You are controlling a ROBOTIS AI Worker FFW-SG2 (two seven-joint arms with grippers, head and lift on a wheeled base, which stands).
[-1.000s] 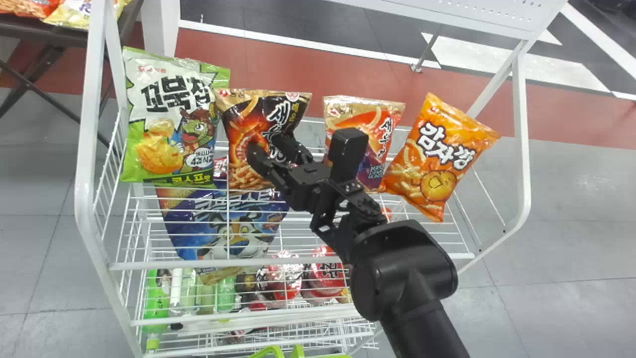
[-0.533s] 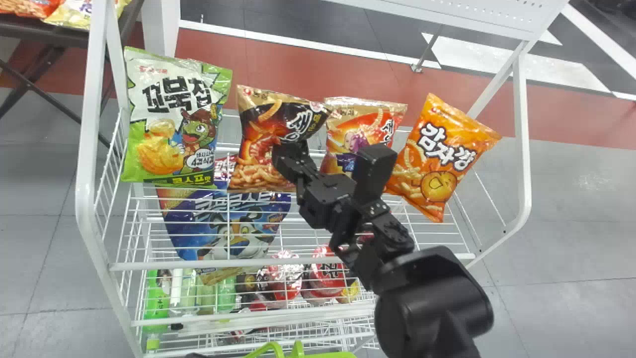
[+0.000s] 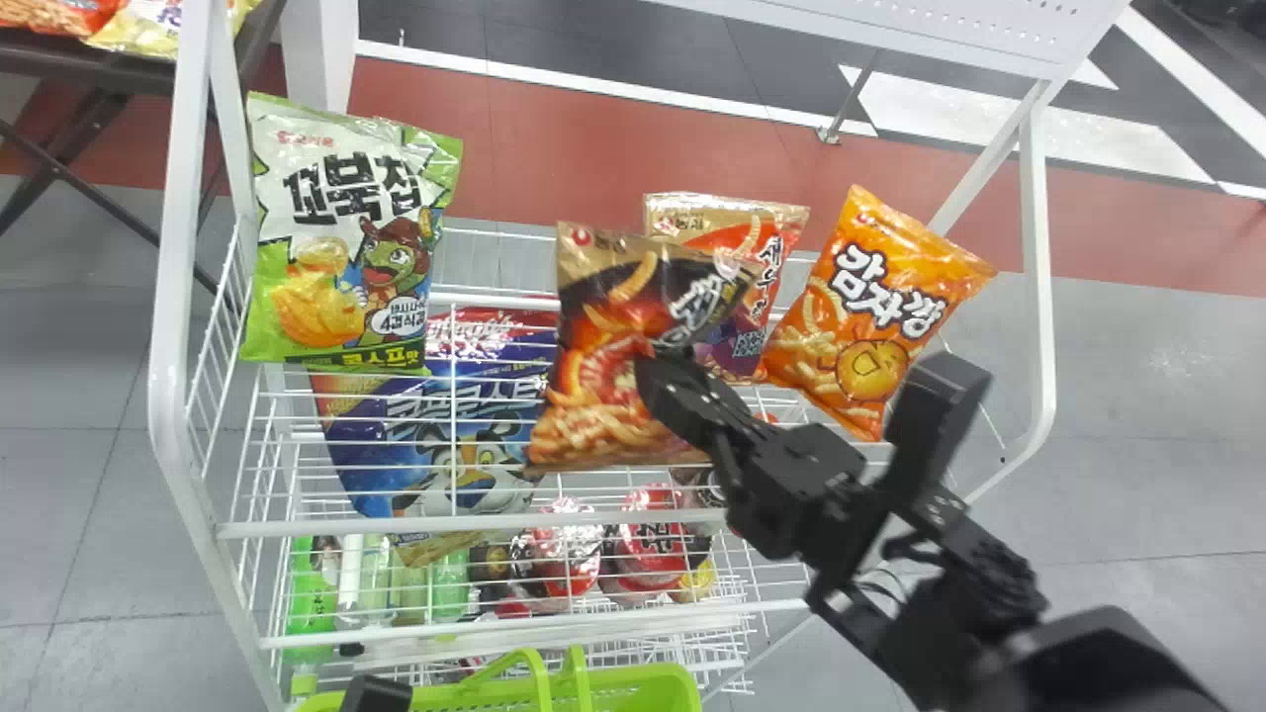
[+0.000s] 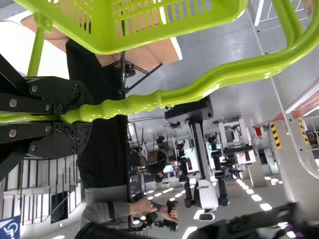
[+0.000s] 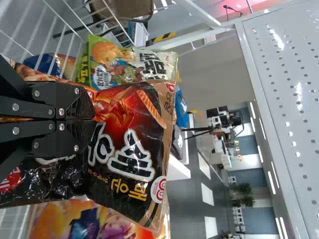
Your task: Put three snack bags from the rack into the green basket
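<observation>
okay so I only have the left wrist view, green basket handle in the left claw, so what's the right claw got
Observer: The right claw is shut on the black snack bag.
Operator: And which bag's furthest to the right in the rack?
Observer: The orange bag, by the head view; it leans over to one side.
Operator: So where's the basket compared with the rack?
Observer: The basket is at the head view's bottom edge, on the near side of the rack.
</observation>
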